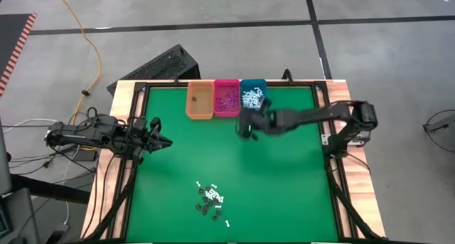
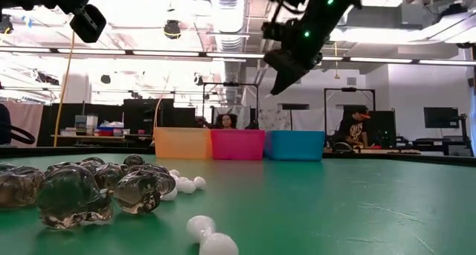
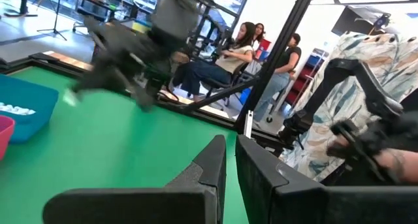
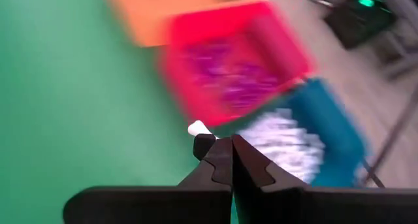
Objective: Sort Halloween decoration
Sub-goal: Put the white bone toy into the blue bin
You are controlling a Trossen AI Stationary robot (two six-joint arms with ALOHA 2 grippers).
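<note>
From above, the green-topped desk [image 1: 284,194] carries three rectangular plastic bins at its far edge: an orange bin [image 1: 200,100], a pink bin [image 1: 227,97] with purple bits, and a teal bin [image 1: 253,93] with white sticks. The right pincer [image 1: 247,128] hangs just in front of the teal bin. The left pincer [image 1: 163,141] waits at the desk's left edge, clenched and empty. A loose cluster of tiny white and dark Halloween decoration pieces [image 1: 211,198] lies near the desk's front edge.

At desk height, clear dark pieces and white sticks fill the foreground; people sit in the room behind.

The right wrist view shows that pincer clenched on a small white stick [image 4: 198,128].
</note>
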